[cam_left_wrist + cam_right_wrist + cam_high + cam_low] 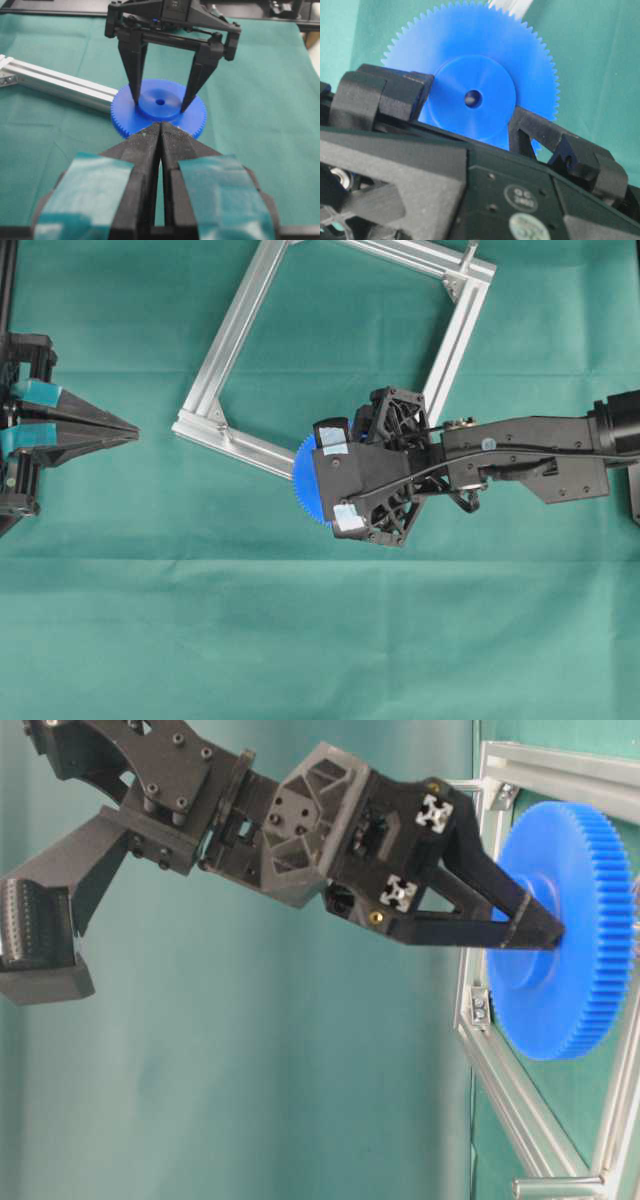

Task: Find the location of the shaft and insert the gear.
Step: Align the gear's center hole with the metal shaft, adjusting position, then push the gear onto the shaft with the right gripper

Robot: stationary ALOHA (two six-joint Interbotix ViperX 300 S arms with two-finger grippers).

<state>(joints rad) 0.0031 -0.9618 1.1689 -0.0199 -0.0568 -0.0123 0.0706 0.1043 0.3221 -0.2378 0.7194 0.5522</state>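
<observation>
The gear [303, 483] is a flat blue toothed disc with a raised hub and a small centre hole [473, 98]. It hangs in the air by the near rail of the aluminium frame [232, 338]. My right gripper [160, 103] points down over it, and its two black fingertips [135, 98] press the opposite sides of the hub, so it is shut on the gear [197, 117]. My left gripper [161, 126] is shut and empty, far left of the table [134, 429], pointing at the gear. The shaft is the upright silvery peg at the frame's far right corner.
The square aluminium frame [60, 82] lies tilted on the green cloth [300, 640], with corner brackets and an upright silvery peg [470, 254] at its far right corner. The right arm [540, 445] stretches in from the right edge.
</observation>
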